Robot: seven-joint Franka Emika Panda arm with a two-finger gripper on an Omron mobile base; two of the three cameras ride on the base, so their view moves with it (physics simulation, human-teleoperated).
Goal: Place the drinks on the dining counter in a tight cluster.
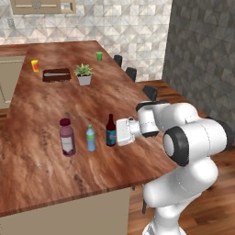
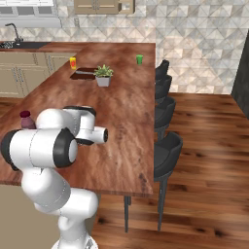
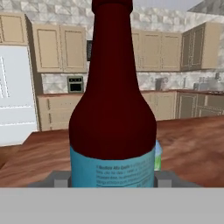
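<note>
A: Going left to right from the left base view, what stands on the dining counter (image 1: 41, 110)?

B: Farthest from the jaws, the purple-capped bottle (image 1: 67, 137). Nearer them, the light-blue bottle (image 1: 91, 138), a small gap between the two. Then the dark-brown bottle (image 1: 110, 131), upright, right at the jaws.

A: And the gripper (image 1: 118, 132)?

B: It reaches in sideways from the right, level with the brown bottle's label. In the hand view that bottle (image 3: 113, 109) stands squarely between the two fingertips (image 3: 59, 179), which flank its blue label on either side. The jaws sit half spread against it, pinching the bottle as far as I can see.

A: Anything beyond the jaws?

B: A sliver of the light-blue bottle (image 3: 157, 154) peeks out just behind the brown one.
</note>
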